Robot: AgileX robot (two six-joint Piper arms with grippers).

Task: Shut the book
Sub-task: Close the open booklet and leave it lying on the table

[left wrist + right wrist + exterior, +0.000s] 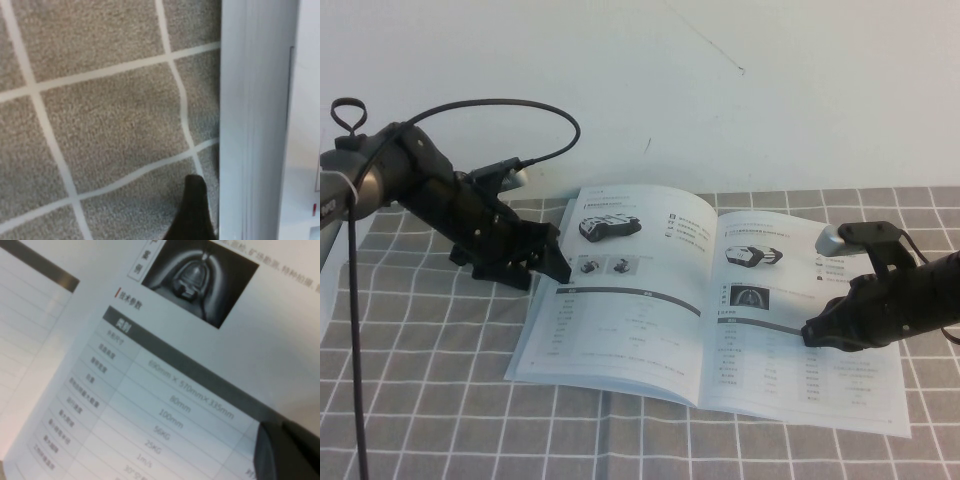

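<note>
Grey cloth with a white grid covers the table. An open book lies flat on it — left gripper low beside its left edge, perhaps touching the cloth, right gripper down at the right page.

bare cloth around book, left gripper beside, right gripper upon it

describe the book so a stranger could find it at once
On the grey checked cloth, between the two black arms, the book lies open. The left hand is at its left edge and the right hand over its right page. It is the only paper thing on the cloth, white with tables and machine photos.
</note>
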